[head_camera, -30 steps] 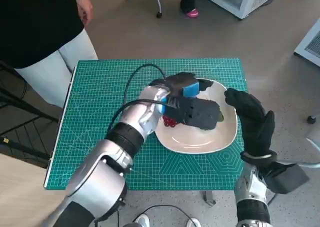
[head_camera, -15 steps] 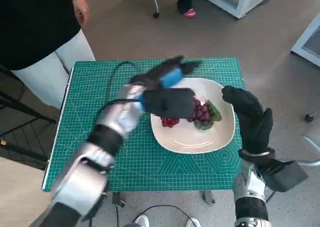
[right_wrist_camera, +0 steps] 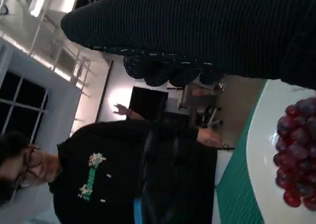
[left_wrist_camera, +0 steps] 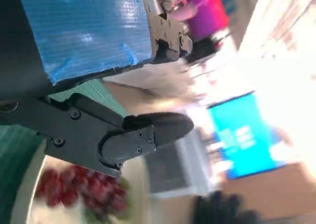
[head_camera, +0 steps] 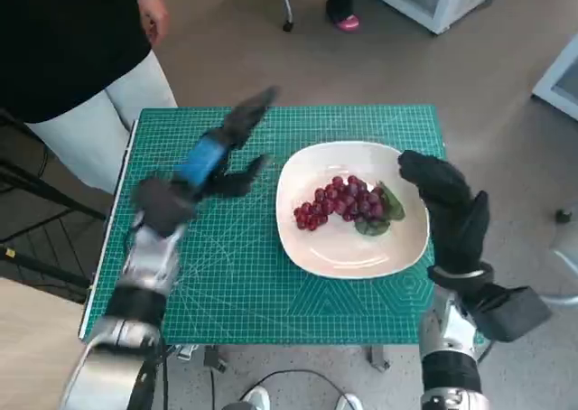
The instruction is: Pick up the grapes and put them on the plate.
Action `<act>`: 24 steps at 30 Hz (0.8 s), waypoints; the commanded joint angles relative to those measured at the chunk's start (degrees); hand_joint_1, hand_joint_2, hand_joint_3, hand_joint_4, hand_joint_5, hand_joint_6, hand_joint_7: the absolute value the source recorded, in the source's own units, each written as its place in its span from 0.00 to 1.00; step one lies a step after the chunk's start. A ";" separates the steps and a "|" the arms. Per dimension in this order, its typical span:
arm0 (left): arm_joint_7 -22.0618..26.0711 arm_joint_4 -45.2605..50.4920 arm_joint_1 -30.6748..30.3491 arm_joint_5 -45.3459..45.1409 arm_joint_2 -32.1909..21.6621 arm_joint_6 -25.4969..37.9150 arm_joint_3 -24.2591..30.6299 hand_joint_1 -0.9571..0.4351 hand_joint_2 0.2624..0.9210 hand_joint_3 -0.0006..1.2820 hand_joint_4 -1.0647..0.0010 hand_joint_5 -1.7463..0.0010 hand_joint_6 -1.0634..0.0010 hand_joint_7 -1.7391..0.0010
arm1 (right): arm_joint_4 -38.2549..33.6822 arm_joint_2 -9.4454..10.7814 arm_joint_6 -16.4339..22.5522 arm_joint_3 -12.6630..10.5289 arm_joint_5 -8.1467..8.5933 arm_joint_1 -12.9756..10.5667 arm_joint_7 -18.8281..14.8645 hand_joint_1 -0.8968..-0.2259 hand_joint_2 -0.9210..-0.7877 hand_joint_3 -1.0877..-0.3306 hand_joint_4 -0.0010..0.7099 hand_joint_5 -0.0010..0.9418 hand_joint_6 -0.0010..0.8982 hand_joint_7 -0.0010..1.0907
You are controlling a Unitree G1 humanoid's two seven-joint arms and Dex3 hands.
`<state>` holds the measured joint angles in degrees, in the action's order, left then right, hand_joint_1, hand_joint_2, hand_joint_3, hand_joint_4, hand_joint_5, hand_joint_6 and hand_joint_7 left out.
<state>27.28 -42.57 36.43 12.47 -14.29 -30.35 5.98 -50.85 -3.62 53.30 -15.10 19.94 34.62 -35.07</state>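
The right hand [head_camera: 449,213], gloved, hovers at the plate's [head_camera: 352,252] right rim; its fingers are held together and slightly curled. The grapes [head_camera: 340,202] lie in the middle of the plate on the green mat [head_camera: 244,274], leaves beside them. The left hand [head_camera: 203,168], blurred, hangs over the mat left of the plate, fingers spread, holding nothing. Beyond the table, a person [head_camera: 63,40] in black is cut off at the frame's edge. No legible writing.
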 commanded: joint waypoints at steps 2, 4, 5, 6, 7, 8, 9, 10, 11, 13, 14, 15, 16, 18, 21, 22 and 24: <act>1.32 4.20 -4.30 3.45 1.46 -2.82 2.66 0.26 1.00 0.59 0.91 1.00 0.80 1.00 | -2.15 0.52 0.26 0.27 -0.70 0.36 0.93 0.73 0.00 0.73 0.73 0.01 0.41 0.38; 2.03 5.23 -5.87 4.03 1.52 -3.30 3.05 0.26 1.00 0.57 0.91 1.00 0.80 1.00 | -2.36 0.60 0.23 0.45 -0.90 0.60 1.17 0.74 0.00 0.73 0.74 0.01 0.41 0.37; 2.45 5.77 -6.58 4.37 1.54 -3.33 3.19 0.26 1.00 0.56 0.91 1.00 0.80 1.00 | -2.44 0.63 0.16 0.55 -0.97 0.71 1.25 0.74 0.00 0.73 0.73 0.01 0.41 0.37; 2.94 6.30 -7.22 4.75 1.53 -3.18 3.29 0.26 1.00 0.55 0.91 1.00 0.80 1.00 | -2.50 0.64 0.05 0.63 -1.00 0.80 1.28 0.74 0.00 0.73 0.73 0.01 0.41 0.37; 3.47 6.83 -7.83 5.16 1.52 -2.93 3.37 0.26 1.00 0.54 0.92 1.00 0.80 1.00 | -2.54 0.63 -0.10 0.72 -1.00 0.87 1.28 0.74 0.00 0.73 0.73 0.01 0.41 0.37; 4.01 7.32 -8.39 5.60 1.53 -2.64 3.46 0.26 1.00 0.53 0.92 1.00 0.80 1.00 | -2.57 0.61 -0.26 0.81 -0.97 0.92 1.23 0.75 0.00 0.73 0.73 0.01 0.41 0.37; 4.56 7.80 -8.94 6.07 1.55 -2.34 3.56 0.26 1.00 0.52 0.93 1.00 0.80 1.00 | -2.59 0.58 -0.42 0.89 -0.92 0.97 1.16 0.75 0.00 0.73 0.73 0.01 0.41 0.37; 5.02 8.23 -9.45 6.48 1.60 -2.17 3.67 0.26 1.00 0.50 0.94 1.00 0.80 1.00 | -2.61 0.54 -0.56 0.96 -0.86 1.01 1.08 0.75 0.00 0.72 0.73 0.00 0.41 0.37; 5.40 8.61 -9.92 6.85 1.69 -2.10 3.79 0.26 1.00 0.49 0.94 1.00 0.81 1.00 | -2.62 0.50 -0.69 1.02 -0.81 1.04 0.99 0.76 0.00 0.72 0.73 0.00 0.42 0.37; 5.80 9.08 -10.60 7.19 1.85 -2.34 3.97 0.26 1.00 0.45 0.95 1.00 0.81 1.00 | -2.69 0.41 -0.87 1.09 -0.72 1.11 0.87 0.76 0.00 0.72 0.73 0.00 0.42 0.37; 5.84 9.14 -10.87 7.11 1.92 -2.75 4.05 0.26 1.00 0.44 0.95 1.00 0.81 1.00 | -2.73 0.36 -0.93 1.11 -0.69 1.13 0.83 0.76 0.00 0.72 0.73 0.00 0.42 0.37; 5.79 9.10 -11.09 6.90 1.97 -3.30 4.13 0.26 1.00 0.43 0.96 1.00 0.81 1.00 | -2.78 0.30 -0.98 1.10 -0.65 1.16 0.80 0.76 0.00 0.72 0.73 0.00 0.42 0.37; 5.69 8.95 -11.31 6.65 2.03 -3.99 4.23 0.26 1.00 0.42 0.96 1.00 0.81 1.00 | -2.78 0.25 -1.01 1.10 -0.62 1.17 0.79 0.76 0.00 0.71 0.73 0.00 0.42 0.37; 5.54 8.48 -11.53 6.32 2.19 -5.14 4.43 0.26 1.00 0.40 0.95 1.00 0.80 1.00 | -2.79 0.17 -1.03 1.09 -0.58 1.17 0.79 0.76 0.00 0.71 0.73 0.00 0.42 0.37; 5.28 7.79 -11.52 6.17 2.52 -6.11 4.65 0.27 1.00 0.39 0.94 0.99 0.80 1.00 | -2.79 0.09 -1.12 1.05 -0.44 1.19 0.62 0.75 0.00 0.71 0.74 0.01 0.42 0.37; 5.18 7.63 -11.52 6.11 2.62 -6.36 4.70 0.27 1.00 0.38 0.94 0.99 0.80 1.00 | -2.78 0.07 -1.17 1.05 -0.37 1.19 0.54 0.75 0.00 0.71 0.74 0.01 0.42 0.37; 5.10 7.42 -11.50 6.05 2.71 -6.66 4.76 0.27 1.00 0.38 0.93 0.99 0.80 1.00 | -2.76 0.06 -1.21 1.05 -0.30 1.19 0.46 0.75 0.00 0.71 0.74 0.01 0.43 0.37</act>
<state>32.55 -34.84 25.14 18.69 -11.95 -35.63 10.16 -52.76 -3.56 53.10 -14.23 19.85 35.95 -34.31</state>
